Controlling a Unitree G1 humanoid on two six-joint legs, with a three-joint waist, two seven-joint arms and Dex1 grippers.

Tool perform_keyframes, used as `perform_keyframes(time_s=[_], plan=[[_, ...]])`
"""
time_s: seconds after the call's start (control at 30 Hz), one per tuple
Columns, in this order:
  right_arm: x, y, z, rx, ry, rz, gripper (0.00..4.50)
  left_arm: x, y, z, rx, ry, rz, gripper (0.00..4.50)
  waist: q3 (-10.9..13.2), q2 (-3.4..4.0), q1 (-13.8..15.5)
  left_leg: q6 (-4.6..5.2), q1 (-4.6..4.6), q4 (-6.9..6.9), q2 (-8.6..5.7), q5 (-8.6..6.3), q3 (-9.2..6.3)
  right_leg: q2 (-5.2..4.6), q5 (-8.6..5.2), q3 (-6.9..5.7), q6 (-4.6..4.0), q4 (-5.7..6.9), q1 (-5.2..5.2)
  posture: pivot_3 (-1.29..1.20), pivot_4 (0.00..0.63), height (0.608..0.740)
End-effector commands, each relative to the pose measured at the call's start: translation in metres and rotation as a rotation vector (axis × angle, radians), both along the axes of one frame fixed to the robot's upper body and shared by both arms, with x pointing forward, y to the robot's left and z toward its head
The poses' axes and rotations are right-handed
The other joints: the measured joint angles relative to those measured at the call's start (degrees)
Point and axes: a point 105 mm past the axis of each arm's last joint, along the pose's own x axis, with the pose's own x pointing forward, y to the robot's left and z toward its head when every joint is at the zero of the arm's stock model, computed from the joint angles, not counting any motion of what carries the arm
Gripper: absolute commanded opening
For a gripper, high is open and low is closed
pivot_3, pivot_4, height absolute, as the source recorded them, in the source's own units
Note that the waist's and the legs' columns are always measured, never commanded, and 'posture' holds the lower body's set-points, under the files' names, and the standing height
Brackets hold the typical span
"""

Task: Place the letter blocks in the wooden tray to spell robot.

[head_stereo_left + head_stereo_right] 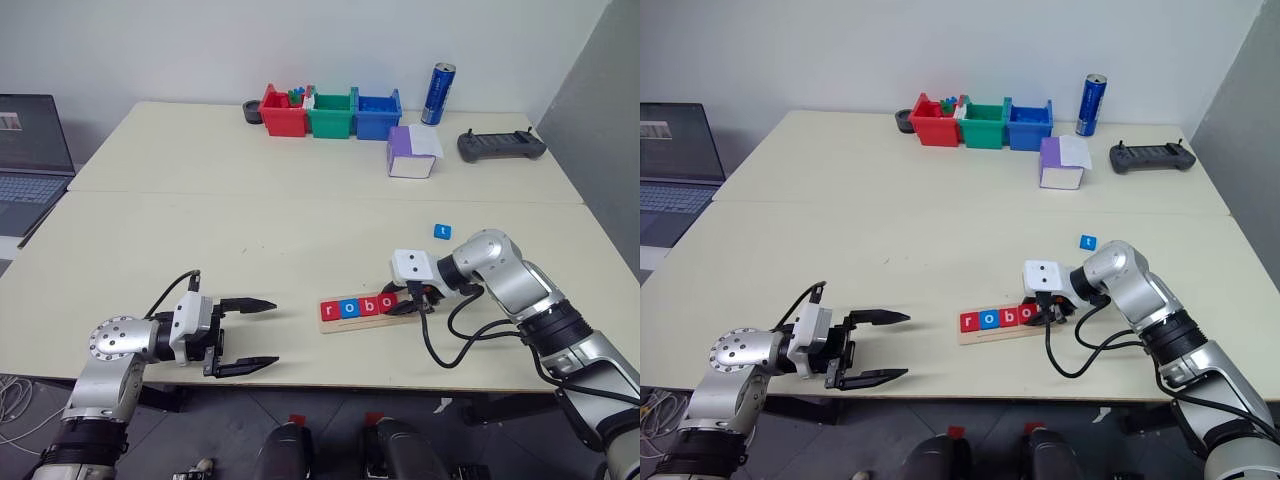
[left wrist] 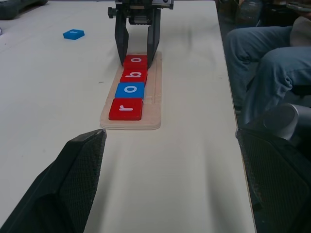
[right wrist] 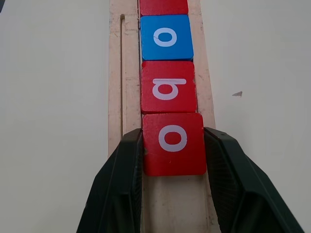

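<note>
**Fourth tile seated in the tray; release pending, "t" outstanding**

Step in hand, as judged: setting the second "o". In the right wrist view the right gripper (image 3: 174, 145) has a black finger against each side edge of the red o tile (image 3: 173, 143), pinching it. The tile appears to lie flat in the groove, touching the red b tile (image 3: 168, 87). To finish well, the fingers should part evenly, without dragging the tile sideways, then lift straight off so the row is not disturbed. Risk noted: the tray is light and may shift if a finger catches its rim.

The left gripper (image 1: 243, 335), lower left of the left eye view, is spread wide and holds nothing.

Condition of the work: the wooden tray (image 1: 405, 316) lies at lower centre-right of the left eye view, pale and narrow. It carries four tiles in line: red r tile (image 2: 127, 109), blue o tile (image 2: 130, 90), red b, red o. One slot at its end is unfilled. The blue t tile (image 1: 442, 231) lies loose on the table (image 1: 200, 230), up and right of the tray, apart from it.
</note>
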Motion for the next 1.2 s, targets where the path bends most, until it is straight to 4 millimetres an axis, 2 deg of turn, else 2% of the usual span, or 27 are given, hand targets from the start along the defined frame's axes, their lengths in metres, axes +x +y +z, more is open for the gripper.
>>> perform_keyframes(time_s=[0.03,0.37,0.57,0.67,0.8,0.9,1.0,1.1,1.2], plan=[[-0.002,0.003,0.011,0.019,-0.012,0.026,1.44,0.0,0.0,0.008,0.009,-0.046,-0.018,4.5,0.0,0.0,0.0,0.0,0.0,0.0,0.0,0.0,0.0,0.0,0.0,0.01,0.0,0.0,0.0,0.0,0.15,0.74],[0.001,0.006,0.011,0.019,-0.011,0.013,1.44,0.001,-0.002,0.007,0.007,-0.048,-0.023,4.5,0.0,0.0,0.0,0.0,0.0,0.0,0.0,0.0,0.0,0.0,0.0,0.0,0.0,0.0,0.0,0.0,0.15,0.74],[0.003,0.007,0.012,0.02,-0.018,0.008,3.55,0.002,-0.001,0.007,0.01,-0.049,-0.024,4.5,0.0,0.0,0.0,0.0,0.0,0.0,0.0,0.0,0.0,0.0,0.0,0.0,0.0,0.0,0.0,0.0,0.15,0.74],[0.003,0.008,0.012,0.02,-0.018,0.009,4.45,0.002,-0.001,0.007,0.011,-0.049,-0.025,4.5,0.0,0.0,0.0,0.0,0.0,0.0,0.0,0.0,0.0,0.0,0.0,0.01,0.0,0.0,0.0,0.0,0.15,0.74],[0.002,0.005,0.017,0.021,-0.035,0.02,4.45,0.003,-0.001,0.008,0.013,-0.051,-0.026,4.5,0.0,0.0,0.0,0.0,0.0,0.0,0.0,0.0,0.0,0.0,0.0,0.0,0.0,0.0,0.0,0.0,0.15,0.74],[-0.002,0.001,0.032,0.057,-0.045,0.013,4.45,0.003,-0.001,0.008,0.012,-0.053,-0.026,4.5,0.0,0.01,0.0,0.0,-0.01,0.0,0.0,0.0,0.0,0.0,0.0,0.0,0.0,0.0,0.0,0.0,0.15,0.74],[-0.013,-0.002,0.043,0.113,-0.021,0.004,4.45,0.002,0.0,0.009,0.015,-0.052,-0.024,4.5,0.0,0.01,0.1,0.0,-0.03,0.0,0.0,0.0,-0.01,-0.01,0.0,0.01,0.0,-0.01,-0.02,0.0,0.15,0.74],[-0.027,-0.002,0.043,0.143,0.007,0.018,4.45,0.002,0.001,0.008,0.017,-0.049,-0.022,4.5,0.0,0.0,0.1,0.0,-0.03,-0.02,0.0,-0.01,-0.04,-0.01,0.0,-0.03,0.0,-0.03,-0.02,0.0,0.15,0.74],[-0.033,0.0,0.039,0.158,0.027,0.002,3.81,0.002,0.001,0.008,0.017,-0.047,-0.024,4.5,0.0,0.0,0.1,0.0,-0.03,-0.02,0.0,-0.01,-0.05,-0.01,-0.01,-0.04,0.0,-0.04,-0.01,0.0,0.15,0.74]])
